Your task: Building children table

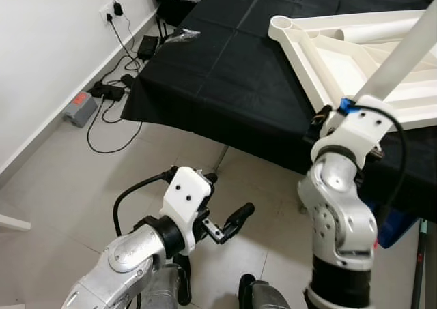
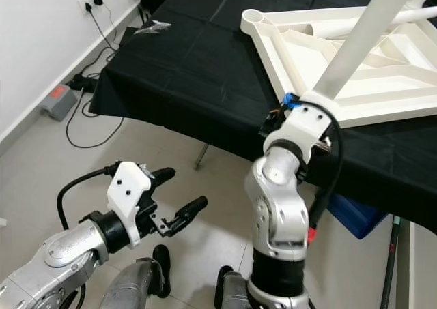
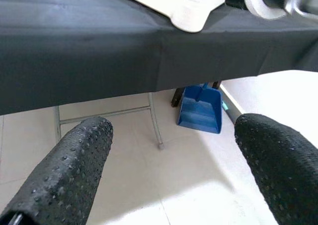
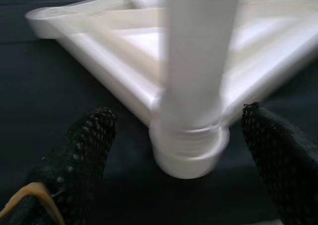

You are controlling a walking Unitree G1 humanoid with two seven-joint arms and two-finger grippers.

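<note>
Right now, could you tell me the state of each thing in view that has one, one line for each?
White tabletop: upside down on the black cloth, ribs facing up.
White table leg: standing tilted, its lower end at a tabletop corner.
Right gripper: open, one finger on each side of the leg's base.
Left gripper: open, holding nothing, well above the floor.
Charger: plugged into the wall socket.
</note>
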